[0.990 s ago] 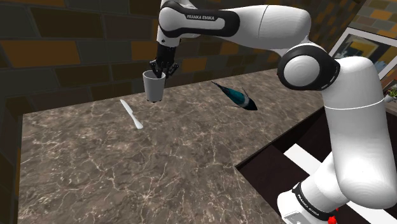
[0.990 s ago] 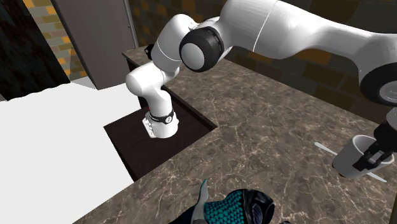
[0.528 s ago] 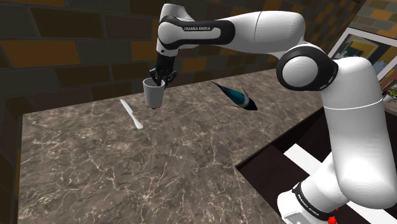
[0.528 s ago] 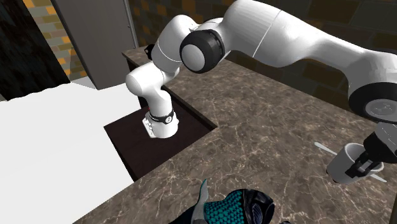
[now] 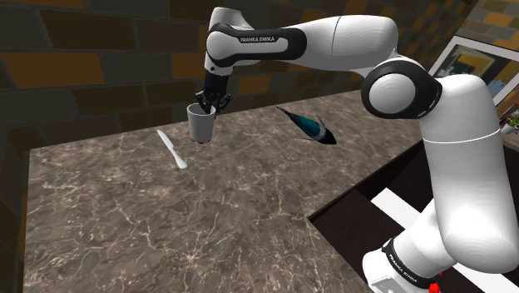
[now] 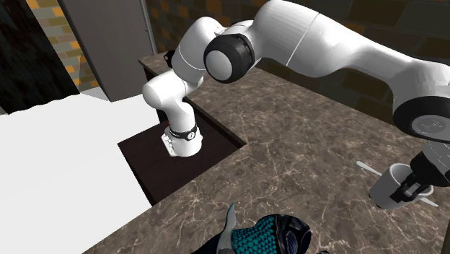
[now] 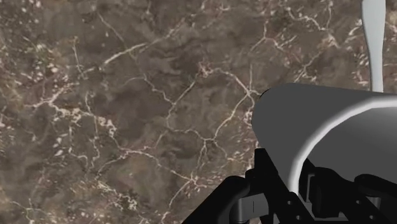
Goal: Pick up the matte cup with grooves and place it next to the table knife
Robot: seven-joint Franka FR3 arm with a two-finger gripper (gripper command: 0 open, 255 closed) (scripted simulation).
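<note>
Nearest in the shoulder view, the dark veined bench (image 5: 166, 233) spreads across the lower left of the frame. Farther in, right of centre, lies a teal fish-shaped thing (image 5: 309, 126), well apart from the work and no part of the task.

Beyond that, in the upper middle of the frame, the light grey cup (image 5: 200, 125) stands upright just beside the pale knife (image 5: 172, 150), which lies flat on the bench to the cup's left. No grooves can be made out on the cup. The black end effector (image 5: 210, 104) reaches down from above and is closed on the cup's rim. In the wrist view its fingers (image 7: 264, 181) clasp the cup (image 7: 318, 121) by its wall, with the knife (image 7: 372, 38) lying beyond. In the second exterior view, at the right edge, the cup (image 6: 393, 186) hangs from the end effector (image 6: 412, 189) with the knife (image 6: 368, 167) passing behind it.

As I judge it, the pick-up and the carry are done, and the cup is already where it belongs. Its base looks level with the bench or very close to it, though I cannot tell whether it touches. What seems left is to settle it, let go of the rim and lift clear without tipping it.

Farthest back, a brick wall (image 5: 83, 67) closes the scene.
</note>
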